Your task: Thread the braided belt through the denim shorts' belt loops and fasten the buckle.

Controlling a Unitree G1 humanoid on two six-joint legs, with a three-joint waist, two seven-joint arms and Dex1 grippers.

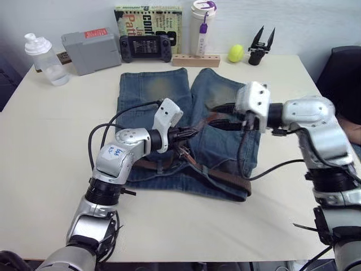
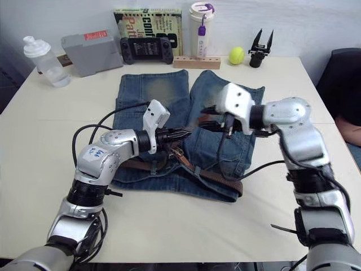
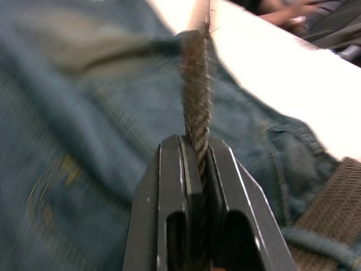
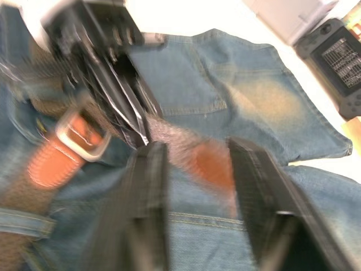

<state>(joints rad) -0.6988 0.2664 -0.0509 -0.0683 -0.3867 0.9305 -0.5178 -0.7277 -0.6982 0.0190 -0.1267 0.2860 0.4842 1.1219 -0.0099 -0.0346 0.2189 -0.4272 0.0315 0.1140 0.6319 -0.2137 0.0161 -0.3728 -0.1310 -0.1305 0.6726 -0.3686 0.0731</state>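
The denim shorts [image 1: 152, 93] lie flat in the middle of the table, waistband toward me. Along the waistband runs the braided belt [image 1: 231, 180], passing under a belt loop [image 3: 316, 240]. My left gripper [image 1: 192, 134] hovers over the middle of the waistband, shut on a stretch of the braided belt [image 3: 197, 113] that runs taut away from its fingertips. My right gripper [image 2: 206, 116] faces it from the right, open, with the belt's tan leather end [image 4: 211, 164] between its fingers. The silver buckle [image 4: 84, 135] on its tan tab lies on the denim just under the left gripper.
Along the table's far edge stand a water bottle [image 1: 45, 59], a grey box [image 1: 90, 51], a game controller [image 1: 145, 48], a book [image 1: 148, 17], a tumbler [image 1: 202, 25], a wooden block [image 1: 196, 60], a yellow-green ball [image 1: 236, 53] and a spare black gripper [image 1: 260, 48].
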